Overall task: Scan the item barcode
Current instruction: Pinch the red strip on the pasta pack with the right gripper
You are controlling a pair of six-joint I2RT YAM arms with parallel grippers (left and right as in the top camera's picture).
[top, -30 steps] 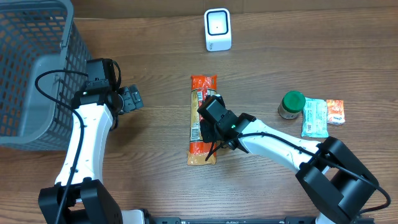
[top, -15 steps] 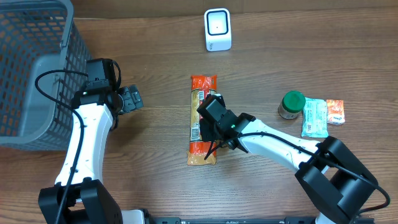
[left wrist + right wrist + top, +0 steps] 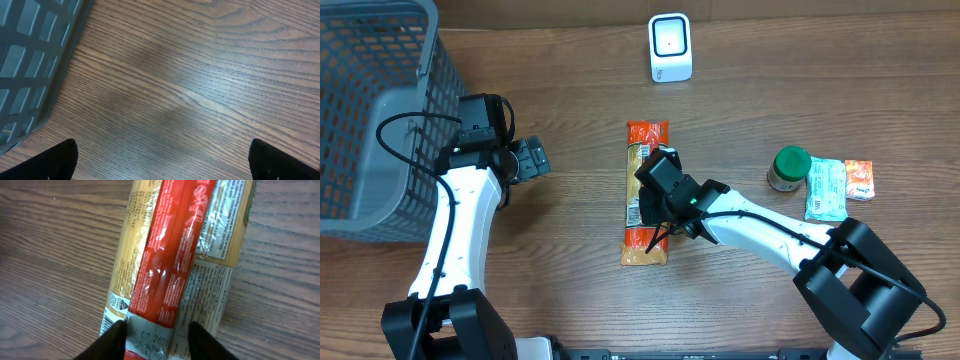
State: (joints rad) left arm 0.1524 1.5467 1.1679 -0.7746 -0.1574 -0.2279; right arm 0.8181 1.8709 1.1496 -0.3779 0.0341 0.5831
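The item is a long red and yellow pasta packet (image 3: pixel 646 150) lying flat mid-table, its length running toward the white barcode scanner (image 3: pixel 670 47) at the far edge. My right gripper (image 3: pixel 656 208) sits over the packet's lower half. In the right wrist view its dark fingers (image 3: pixel 112 342) stand on either side of the packet's (image 3: pixel 170 255) red centre band, not yet gripping it; a small barcode shows at the left finger. My left gripper (image 3: pixel 532 158) hovers open over bare wood, fingertips (image 3: pixel 60 160) far apart, nothing between them.
A grey mesh basket (image 3: pixel 380 100) fills the far left, its wall (image 3: pixel 30 60) close beside my left gripper. A green-lidded jar (image 3: pixel 788 167), a pale green sachet (image 3: pixel 826 188) and a small orange packet (image 3: pixel 859 179) lie at the right.
The right gripper has shifted very slightly on the packet and its fingers have opened a little. The packet and the left arm stay where they were.
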